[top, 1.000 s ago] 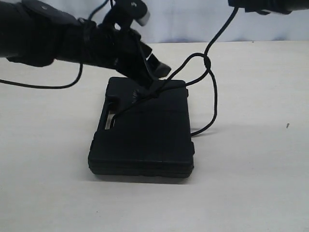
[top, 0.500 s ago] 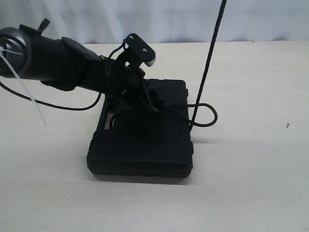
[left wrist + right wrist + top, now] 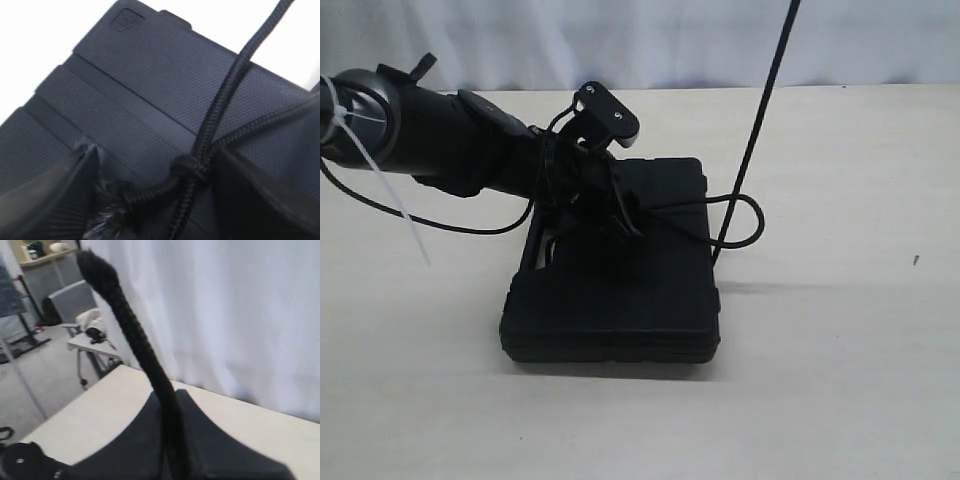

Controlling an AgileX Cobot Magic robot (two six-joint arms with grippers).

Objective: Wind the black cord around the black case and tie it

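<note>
The black case [image 3: 620, 290] lies flat on the table, its ribbed lid [image 3: 150, 65] filling the left wrist view. The black cord [image 3: 758, 120] crosses the lid, bends into a small loop [image 3: 748, 218] beside the case's right edge, and rises taut out of the top of the exterior view. My left gripper [image 3: 623, 215] hovers low over the lid's far half, open; the cord's knot [image 3: 192, 167] and frayed tip [image 3: 107, 212] lie between its fingers [image 3: 50, 200]. My right gripper [image 3: 172, 440] is outside the exterior view and shut on the cord [image 3: 135, 335], whose end sticks up past it.
The left arm [image 3: 430, 140] stretches in from the left with a glossy cable and a white zip tie [image 3: 380, 190] hanging off it. A white curtain [image 3: 670, 40] backs the beige table [image 3: 840, 380]. A tiny dark speck [image 3: 916, 260] lies at the right.
The right gripper rose out of the exterior view, pulling the cord straight and shrinking its big loop. The left arm swung down and in over the case lid.
</note>
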